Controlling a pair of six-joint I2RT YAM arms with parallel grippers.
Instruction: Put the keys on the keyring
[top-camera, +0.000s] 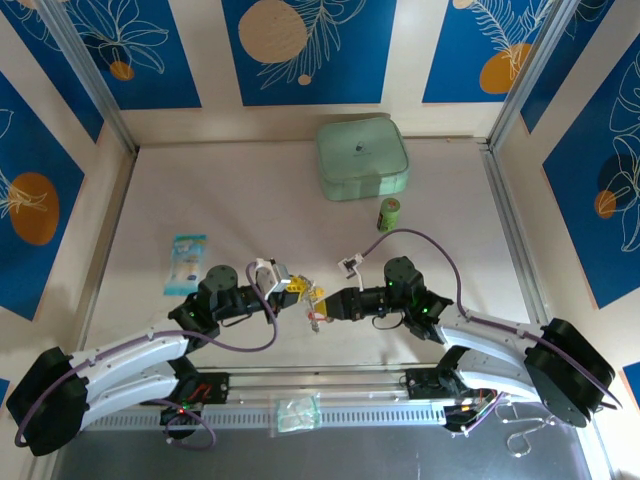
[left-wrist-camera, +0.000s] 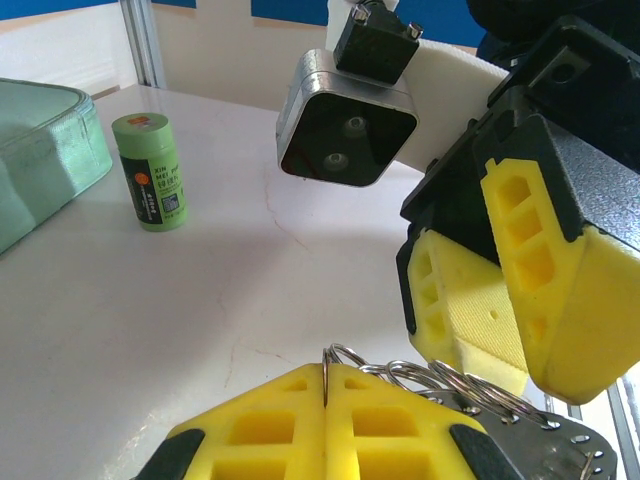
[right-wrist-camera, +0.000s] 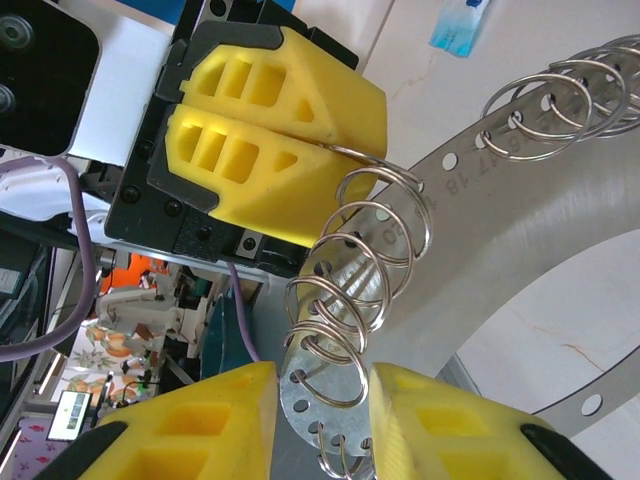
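Fingers first: the left gripper (left-wrist-camera: 325, 378) has its two yellow plastic fingers (right-wrist-camera: 262, 118) pressed flat together, and we see one small wire ring pinched in the seam between their tips. That ring belongs to the keyring (right-wrist-camera: 500, 220), a flat silvery metal band punched with holes and strung along its edge with small wire rings. From the top camera we find the keyring between the two grippers, near the front edge of the pale table (top-camera: 230, 200). The right gripper (right-wrist-camera: 320, 395) faces the left one, almost tip to tip. Its yellow fingers (right-wrist-camera: 215, 425) stand partly apart, one on either side of the band, with a cluster of wire rings in the gap. We cannot tell whether its pads touch the metal. Farther back on the table, well apart from the grippers, stand a small green cylinder (left-wrist-camera: 150, 172) and a pale green square case (top-camera: 362, 158). A light blue packet (top-camera: 186, 262) lies to the left.
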